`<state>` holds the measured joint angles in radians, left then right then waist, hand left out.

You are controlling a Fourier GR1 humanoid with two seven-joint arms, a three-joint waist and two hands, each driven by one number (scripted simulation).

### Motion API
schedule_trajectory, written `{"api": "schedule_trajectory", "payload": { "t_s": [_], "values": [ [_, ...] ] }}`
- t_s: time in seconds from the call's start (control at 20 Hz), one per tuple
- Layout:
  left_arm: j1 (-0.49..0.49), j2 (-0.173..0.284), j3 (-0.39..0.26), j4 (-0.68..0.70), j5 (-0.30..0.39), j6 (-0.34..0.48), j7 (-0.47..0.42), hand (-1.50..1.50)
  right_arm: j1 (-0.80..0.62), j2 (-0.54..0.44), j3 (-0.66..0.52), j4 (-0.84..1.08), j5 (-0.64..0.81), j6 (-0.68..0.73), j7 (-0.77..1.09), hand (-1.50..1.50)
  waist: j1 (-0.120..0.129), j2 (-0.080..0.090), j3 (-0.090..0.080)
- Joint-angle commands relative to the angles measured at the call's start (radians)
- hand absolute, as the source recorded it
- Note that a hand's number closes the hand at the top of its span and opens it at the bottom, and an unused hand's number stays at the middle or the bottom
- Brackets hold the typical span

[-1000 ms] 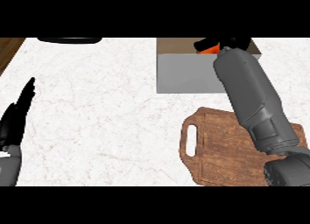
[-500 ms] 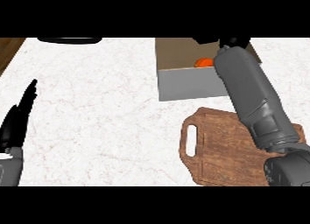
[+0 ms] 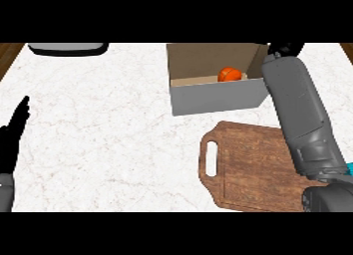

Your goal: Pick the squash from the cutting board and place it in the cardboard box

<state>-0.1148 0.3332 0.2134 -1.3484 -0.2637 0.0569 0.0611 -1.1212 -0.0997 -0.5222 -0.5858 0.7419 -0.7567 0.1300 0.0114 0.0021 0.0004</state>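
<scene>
Head view shows you the squash (image 3: 230, 74) lying inside the cardboard box (image 3: 216, 97) — half a second ago only a sliver showed. Right hand (image 3: 284, 49) has drawn back past the box's far corner, fingers unreadable; left hand (image 3: 9, 142) rests straight-fingered.

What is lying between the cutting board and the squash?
In the head view, the cardboard box's grey front wall stands between the cutting board and the squash, plus a bare strip of counter.
</scene>
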Motion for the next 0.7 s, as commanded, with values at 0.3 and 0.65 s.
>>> {"api": "schedule_trajectory", "payload": {
  "t_s": [0.3,0.65],
  "values": [
    [0.057,0.007,0.028,0.002,-0.008,0.009,-0.009,0.00,0.373,0.022,0.087,-0.507,-0.056,0.166,0.110,-1.50,-0.051,-0.018,-0.001],
    [0.030,0.003,0.033,0.003,0.000,0.008,-0.006,0.00,0.698,-0.048,0.108,-0.958,-0.137,0.417,0.217,-1.50,-0.051,-0.014,-0.001]
  ]
}}
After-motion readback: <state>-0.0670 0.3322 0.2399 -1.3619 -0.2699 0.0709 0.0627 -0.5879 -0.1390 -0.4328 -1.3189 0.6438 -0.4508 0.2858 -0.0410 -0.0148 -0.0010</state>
